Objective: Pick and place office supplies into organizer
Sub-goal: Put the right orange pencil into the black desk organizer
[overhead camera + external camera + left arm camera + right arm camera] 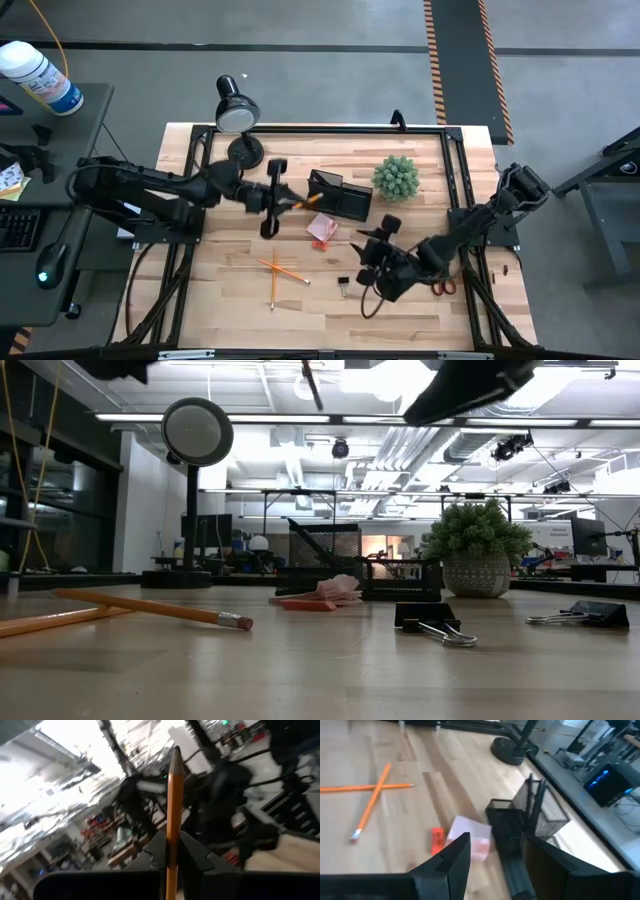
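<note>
**One pencil in the air, most supplies still on the table**

Low in the overhead frame, two crossed pencils point(278, 272) lie loose on the table point(230, 300), with small binder clips point(343, 287) just right of them and red-handled scissors point(446, 288) at lower right. The right hand point(378, 262) hovers beside the clips, fingers spread and holding nothing. Toward centre frame, the pink sticky-note pad point(321, 230) still lies outside the organizer point(338, 194). The left hand point(274, 197) is clenched on a pencil point(174, 810) just left of the organizer, above the table. Two dark pens point(535, 795) appear to stand in its tall section. My judgement: the job is early, with most items left.
</note>
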### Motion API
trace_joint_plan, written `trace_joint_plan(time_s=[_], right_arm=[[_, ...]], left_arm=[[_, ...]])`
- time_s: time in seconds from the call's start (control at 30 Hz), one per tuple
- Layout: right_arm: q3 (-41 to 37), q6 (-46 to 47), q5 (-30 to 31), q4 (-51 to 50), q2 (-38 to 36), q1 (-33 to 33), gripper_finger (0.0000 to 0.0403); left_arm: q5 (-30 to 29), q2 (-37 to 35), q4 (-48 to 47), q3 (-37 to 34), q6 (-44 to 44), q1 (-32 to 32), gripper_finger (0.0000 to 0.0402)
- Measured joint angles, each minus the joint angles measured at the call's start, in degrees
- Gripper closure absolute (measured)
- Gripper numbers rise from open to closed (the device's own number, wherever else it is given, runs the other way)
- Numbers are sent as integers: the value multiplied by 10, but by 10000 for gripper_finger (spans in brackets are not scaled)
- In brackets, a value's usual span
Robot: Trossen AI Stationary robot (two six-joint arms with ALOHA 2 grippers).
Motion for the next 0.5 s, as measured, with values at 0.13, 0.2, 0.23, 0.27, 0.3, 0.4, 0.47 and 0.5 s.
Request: trace_joint_plan(time_s=[0.13, 0.2, 0.23, 0.27, 0.3, 0.4, 0.47, 0.5], right_arm=[[-32, 7, 1, 47, 0, 14, 251], [-45, 2, 1, 78, 0, 17, 257], [-49, 0, 0, 90, 0, 18, 260], [-50, -2, -3, 97, 0, 18, 262], [-50, -1, -4, 101, 0, 18, 264], [-50, -7, -5, 119, 0, 18, 267], [-50, -26, -6, 137, 0, 17, 267], [-50, -34, -6, 144, 0, 17, 267]], left_arm=[[31, 7, 3, 0, -27, 71, 395], [39, 17, 0, 0, -33, 98, 395], [46, 24, 1, 0, -34, 111, 395], [55, 30, 1, 0, -36, 124, 395], [65, 37, 1, 0, -41, 133, 395], [80, 68, 18, 0, -50, 152, 395], [88, 94, 45, 0, -54, 156, 396], [90, 106, 62, 0, -59, 155, 396]])
